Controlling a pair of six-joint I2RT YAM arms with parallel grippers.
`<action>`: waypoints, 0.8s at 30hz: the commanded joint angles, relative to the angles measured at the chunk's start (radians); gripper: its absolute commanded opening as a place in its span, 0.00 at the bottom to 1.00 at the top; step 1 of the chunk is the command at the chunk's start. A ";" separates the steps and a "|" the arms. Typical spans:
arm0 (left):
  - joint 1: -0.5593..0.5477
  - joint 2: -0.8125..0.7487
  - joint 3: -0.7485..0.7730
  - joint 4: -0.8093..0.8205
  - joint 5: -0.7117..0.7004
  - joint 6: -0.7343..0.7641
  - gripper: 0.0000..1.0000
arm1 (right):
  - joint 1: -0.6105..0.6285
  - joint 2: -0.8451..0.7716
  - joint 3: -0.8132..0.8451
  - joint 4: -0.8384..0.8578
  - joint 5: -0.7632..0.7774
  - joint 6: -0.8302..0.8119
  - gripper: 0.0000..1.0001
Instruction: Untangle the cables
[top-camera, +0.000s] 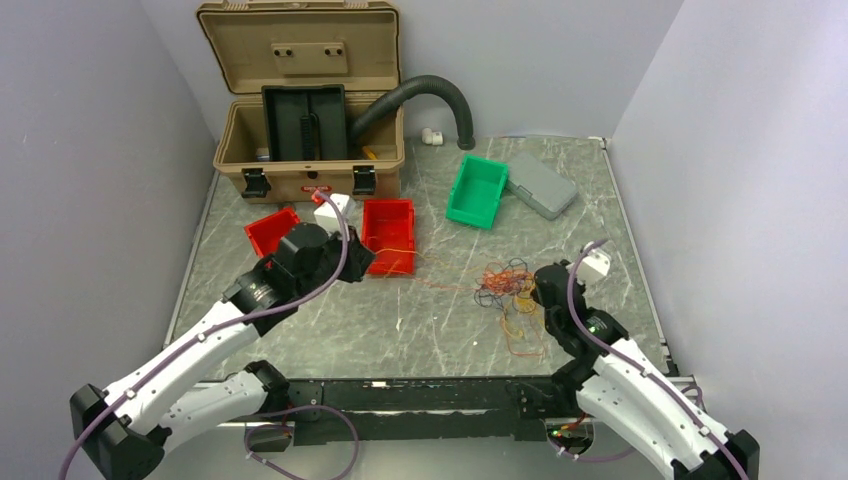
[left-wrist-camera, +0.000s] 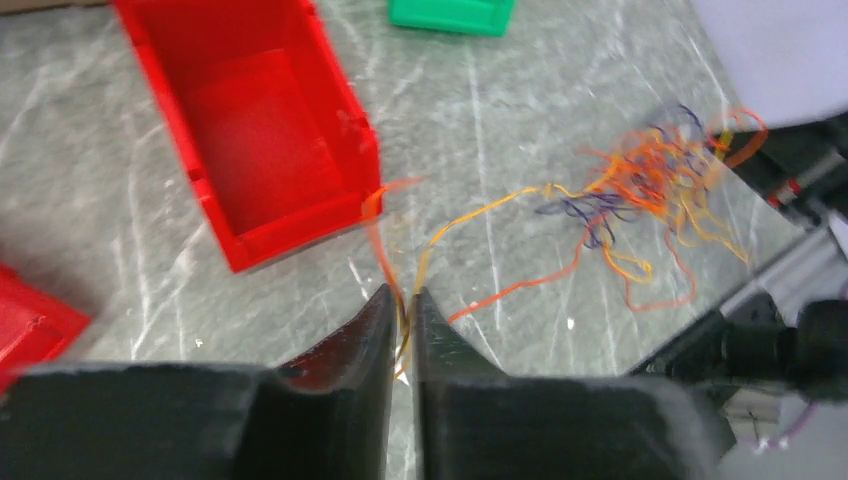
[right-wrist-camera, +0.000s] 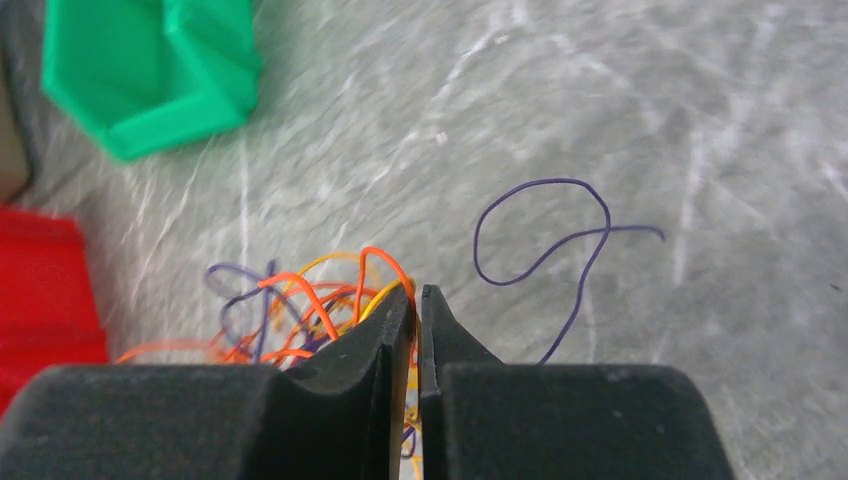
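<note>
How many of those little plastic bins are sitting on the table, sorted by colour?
Red bins: 2
Green bin: 1
Total: 3

Lab workcell: grey partition walls (top-camera: 90, 150) round marble-look table (top-camera: 420, 330), tan toolbox (top-camera: 290, 172), green parts bin (top-camera: 478, 190).

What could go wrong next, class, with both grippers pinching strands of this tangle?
The left gripper and right gripper each pinch strands of the cables; pulling apart may tighten knots instead of freeing them.
An orange strand runs by the red bin corner and might snag there.
</note>
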 joint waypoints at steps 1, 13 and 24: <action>-0.002 0.033 -0.023 0.147 0.294 0.111 0.41 | -0.002 -0.008 0.052 0.156 -0.279 -0.281 0.11; -0.183 0.369 0.138 0.287 0.374 0.227 0.84 | -0.002 -0.071 0.136 0.232 -0.599 -0.420 0.00; -0.223 0.586 0.139 0.679 0.460 0.210 0.86 | -0.002 -0.036 0.220 0.248 -0.770 -0.354 0.00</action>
